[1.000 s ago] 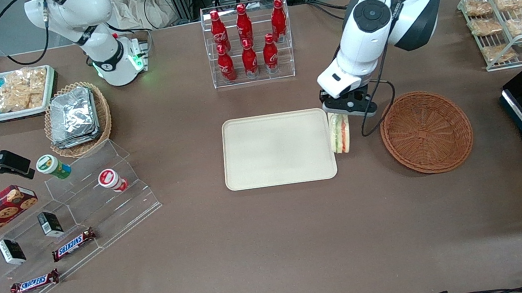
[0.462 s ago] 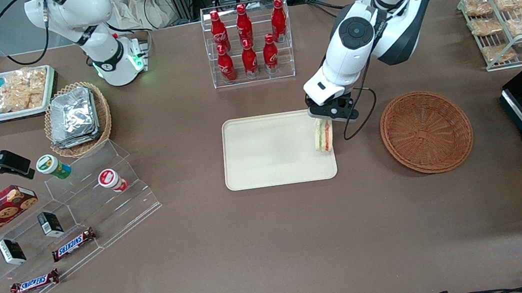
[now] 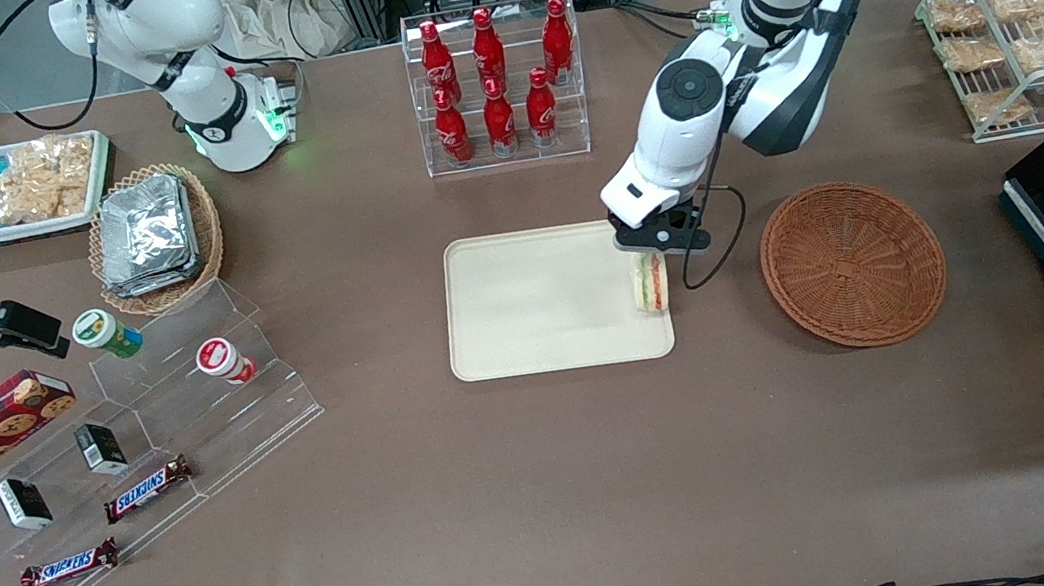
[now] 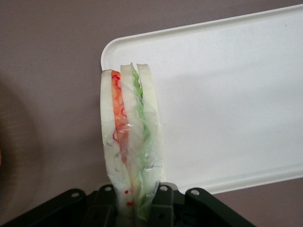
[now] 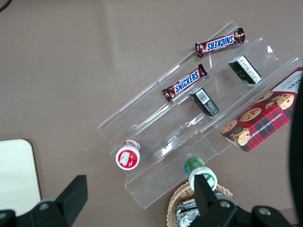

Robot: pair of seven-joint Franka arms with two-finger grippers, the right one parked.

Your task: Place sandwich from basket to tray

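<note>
Sandwich (image 3: 651, 282) hangs pinched in the left arm's gripper (image 3: 655, 242), held edge-up over the cream tray (image 3: 543, 300) at the tray's end nearest the reddish-brown wicker basket (image 3: 852, 262). In the left wrist view the sandwich (image 4: 130, 151) stands between the gripper (image 4: 135, 208) fingers, which press on its lower end; 3 pale bread slices show through the clear wrap, with orange-red filling in 1 gap and green in the other. The tray (image 4: 227, 99) lies under it there, a rounded corner showing next to the sandwich's tip, and whether the sandwich touches the tray surface I cannot tell.

Taking the tray as landmark: the basket sits on the brown table beside it, toward the working arm's end, apart from it and with nothing in it. Farther from the front camera than the tray stands a clear rack of 6 red cola bottles (image 3: 495, 85). Toward the parked arm's end of the table lie a tan wicker basket of foil packets (image 3: 151, 236), a clear stepped display stand (image 3: 184, 408) and 2 Snickers bars (image 3: 147, 489).
</note>
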